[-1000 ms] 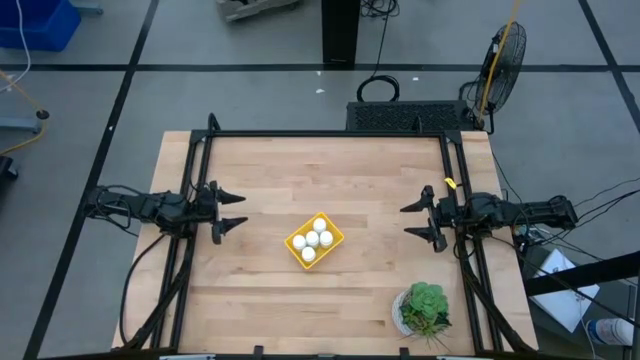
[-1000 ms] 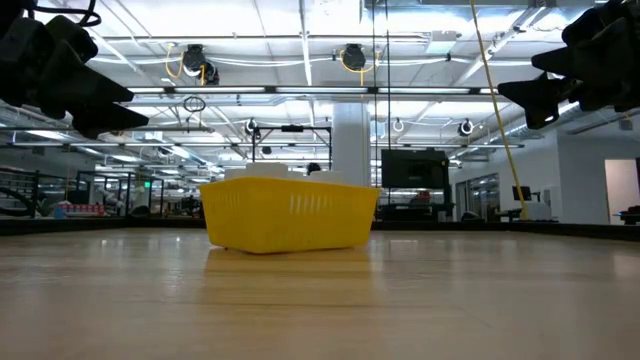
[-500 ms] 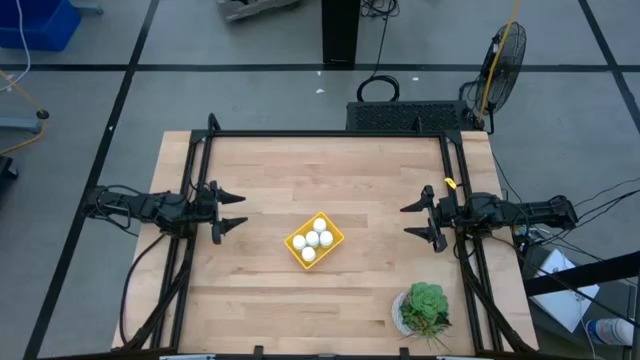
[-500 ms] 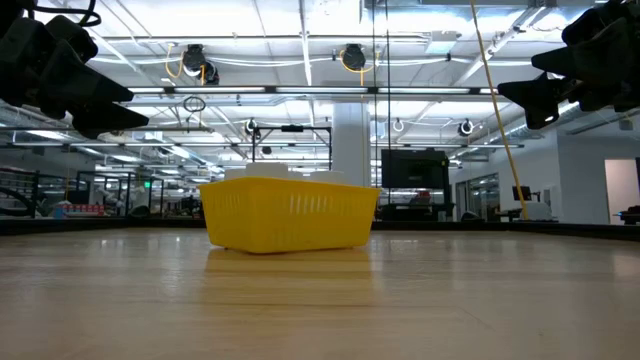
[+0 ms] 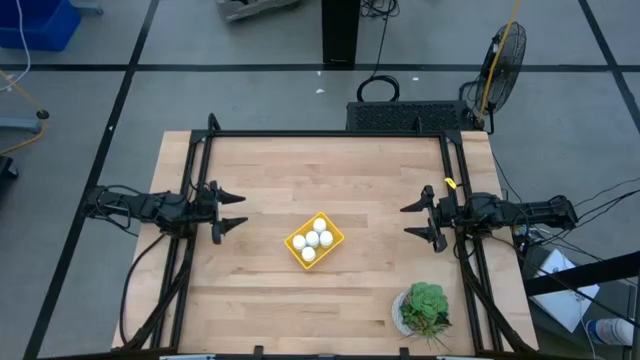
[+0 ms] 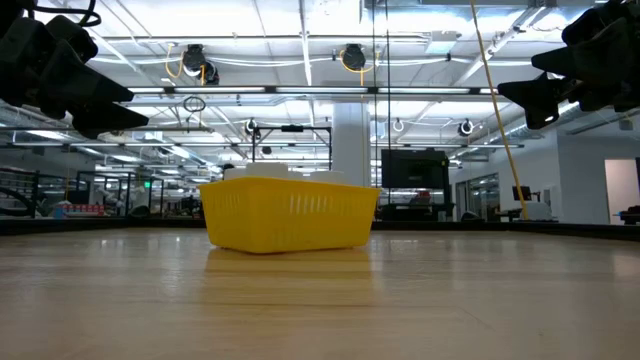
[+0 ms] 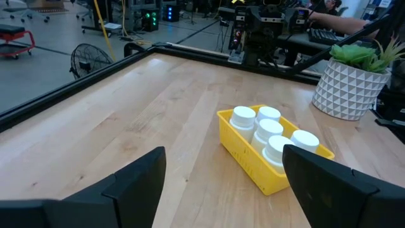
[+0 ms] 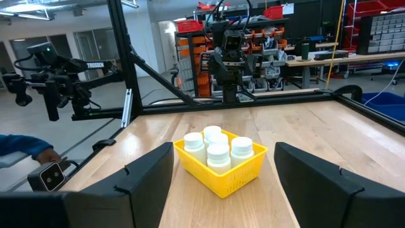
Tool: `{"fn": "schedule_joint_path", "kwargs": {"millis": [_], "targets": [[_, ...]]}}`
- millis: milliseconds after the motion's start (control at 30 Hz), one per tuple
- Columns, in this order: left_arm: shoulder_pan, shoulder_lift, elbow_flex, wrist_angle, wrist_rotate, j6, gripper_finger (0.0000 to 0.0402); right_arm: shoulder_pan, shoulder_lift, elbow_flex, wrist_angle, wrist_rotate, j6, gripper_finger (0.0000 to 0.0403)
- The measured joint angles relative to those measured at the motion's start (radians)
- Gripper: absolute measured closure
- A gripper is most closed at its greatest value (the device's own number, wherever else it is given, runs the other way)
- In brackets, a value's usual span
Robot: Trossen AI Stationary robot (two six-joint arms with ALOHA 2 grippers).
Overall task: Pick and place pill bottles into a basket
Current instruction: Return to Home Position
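— Pill bottles (image 5: 313, 238) all accounted for?
— Five white caps stand packed in the yellow basket (image 6: 290, 215), mid-counter (image 5: 300, 170); the job looks done.
— Hence the arms parked wide?
— Likely. The left claw (image 5: 240, 210) and right claw (image 5: 404, 221) hang at opposite edges, fingers apart, empty. A potted plant (image 5: 424, 308) sits near the right arm and blocks nothing.

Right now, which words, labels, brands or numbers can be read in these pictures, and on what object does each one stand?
"TROSSEN": white letters on a dark robot arm in the room beyond the table's black frame, right wrist view.
Small white pill bottles in the shallow yellow plastic basket: no label shows.
Storage bins and signs in the room behind: too small to read.
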Motion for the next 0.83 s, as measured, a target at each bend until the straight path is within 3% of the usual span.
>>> {"fn": "schedule_joint_path", "kwargs": {"millis": [833], "targets": [[0.0, 0.0, 0.0, 0.0, 0.0, 0.002, 0.0083, 0.0, 0.0, 0.0, 0.0, 0.0, 0.0, 0.0138]]}}
